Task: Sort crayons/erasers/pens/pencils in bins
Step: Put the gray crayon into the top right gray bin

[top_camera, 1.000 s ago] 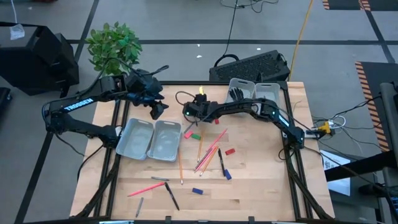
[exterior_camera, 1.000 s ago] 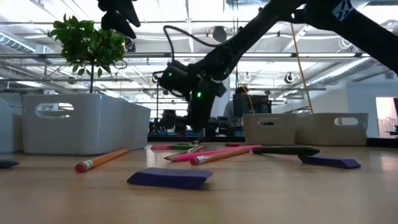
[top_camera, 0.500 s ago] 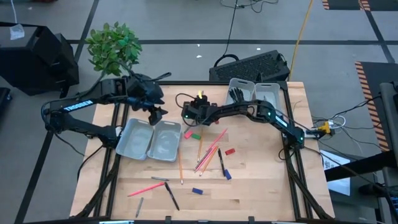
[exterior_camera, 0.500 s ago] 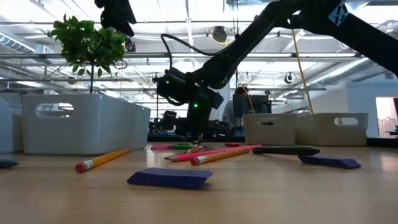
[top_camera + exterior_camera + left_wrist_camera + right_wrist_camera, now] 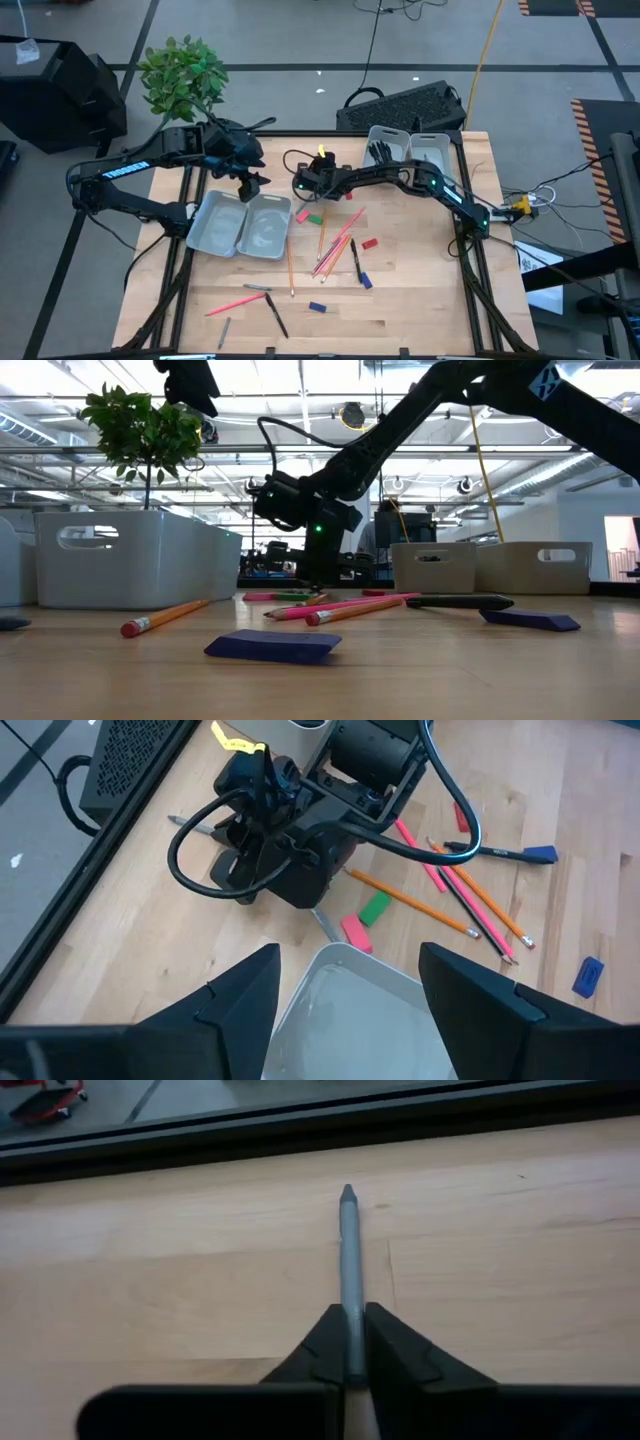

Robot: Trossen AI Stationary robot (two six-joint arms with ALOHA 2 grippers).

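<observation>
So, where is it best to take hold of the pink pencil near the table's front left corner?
Grip the pink pencil near its middle, coming straight down from above with the fingers across its length. It lies flat and slanted on the table, and a black pen sits close to its right end, so the middle is freest.
</observation>
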